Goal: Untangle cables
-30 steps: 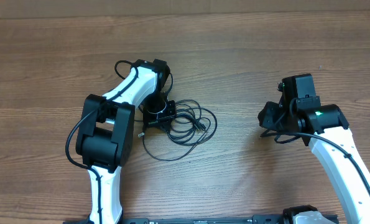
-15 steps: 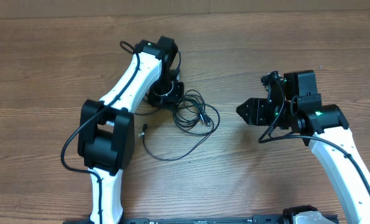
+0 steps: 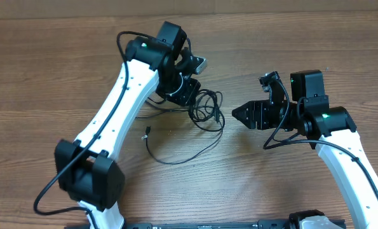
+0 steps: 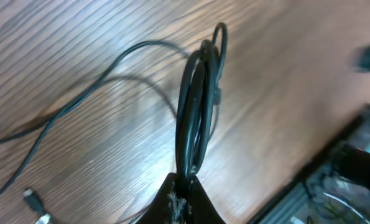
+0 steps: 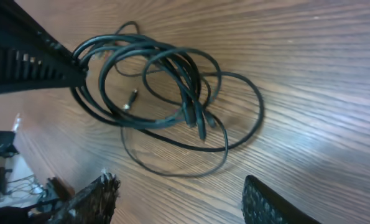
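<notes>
At the middle of the bench [image 3: 61, 51]: the cables [image 3: 206, 109] sit as one tangle of thin black loops between the two arms.
Left hand [image 3: 190, 95]: clenched on the cables at the tangle's upper left edge, reaching in from the far side.
Left wrist view: the fingertips [image 4: 167, 204] pinch a bundle of several strands. The loops [image 4: 196, 106] run away from them, seen almost edge-on, with their shadow on the wood.
Right hand [image 3: 238, 114]: released, its fingers spread with nothing between them. It points at the tangle from the right, near it but not touching.
Right wrist view: the whole tangle [image 5: 166, 81] lies beyond the spread fingers [image 5: 97, 196], and the left hand's dark finger [image 5: 29, 62] meets the loops at the upper left.
Plugs in the tangle: dark connector ends [image 5: 197, 121] lie near the middle.
Trailing strand [image 3: 176, 161]: a single cord sweeps out of the tangle towards the near edge, then curves back left.
Loose plug [image 3: 145, 132]: lying on bare wood at the end of that strand, apart from the tangle.
</notes>
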